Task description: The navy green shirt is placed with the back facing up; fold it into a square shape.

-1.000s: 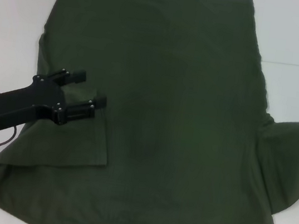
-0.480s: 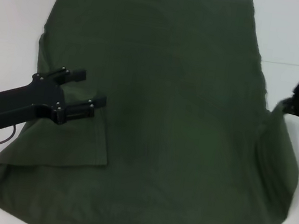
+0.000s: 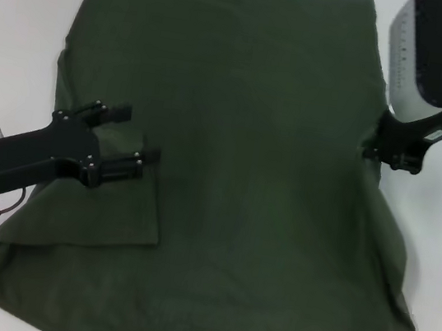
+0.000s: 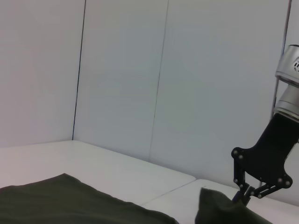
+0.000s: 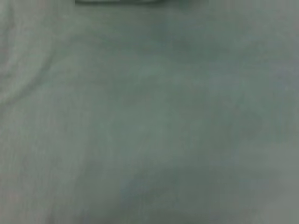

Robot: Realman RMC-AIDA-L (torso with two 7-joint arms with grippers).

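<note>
A: Where is the navy green shirt (image 3: 235, 184) found?

B: It is spread flat over the white counter (image 3: 27, 12), plain side up, and most of the counter's middle is covered by it. Its left sleeve is seen folded inward over the body, toward the near-left corner.

A: And the left gripper (image 3: 130, 135)?

B: It is held low over that folded sleeve, by the shirt's left edge. Its fingers (image 3: 117, 110) are spread apart, and no cloth is seen between them.

A: What is seen of the right gripper (image 3: 377, 151)?

B: It is placed at the shirt's right edge, toward the counter's far-right side. From the left wrist view, a raised peak of cloth (image 4: 217, 205) is shown pinched in its fingers (image 4: 243, 196), so the fingers are clenched on the shirt. The right wrist view is filled by green fabric (image 5: 149, 121) only.

A: Are any containers to be noted?

B: Only the shirt and the two grippers are seen on the counter.
</note>
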